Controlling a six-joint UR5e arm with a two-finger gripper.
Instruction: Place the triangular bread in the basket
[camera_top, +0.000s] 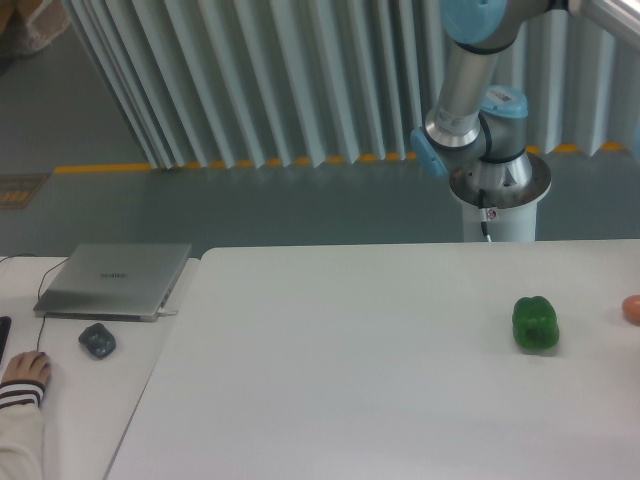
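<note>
The triangular bread is out of view, and so is the basket. The gripper is out of view too; only the arm's base and lower joints (478, 120) show at the back right, behind the white table (330, 370). A green bell pepper (536, 323) lies on the table at the right. A small rounded pinkish-orange thing (633, 309) is cut off by the right edge of the picture.
A closed grey laptop (115, 280) and a dark mouse (97, 341) sit on a second table at the left. A person's hand in a striped sleeve (22, 385) rests at the bottom left.
</note>
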